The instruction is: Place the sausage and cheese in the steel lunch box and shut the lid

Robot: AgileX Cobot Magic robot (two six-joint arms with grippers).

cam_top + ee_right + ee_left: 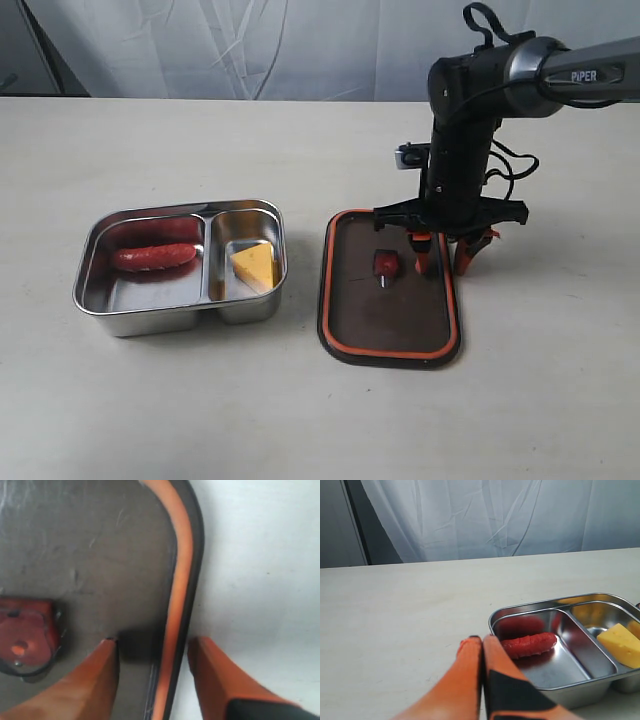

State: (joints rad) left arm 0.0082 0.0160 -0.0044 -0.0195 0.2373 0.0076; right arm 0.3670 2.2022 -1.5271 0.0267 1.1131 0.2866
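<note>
Right claw (444, 262) points straight down, fingers spread apart; left claw (480, 639) has fingers pressed together.

Bright, soft lighting; faint shadows; the fingers (220, 680) blur close up.

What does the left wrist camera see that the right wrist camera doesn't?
Only the left wrist view: the steel lunch box with the sausage in its larger compartment and the cheese in the smaller, plus the shut left gripper and a white curtain. Only the right wrist view: the lid, whose orange rim runs between the fingers of the open right gripper, and its dark red valve. Both: the pale table.
</note>
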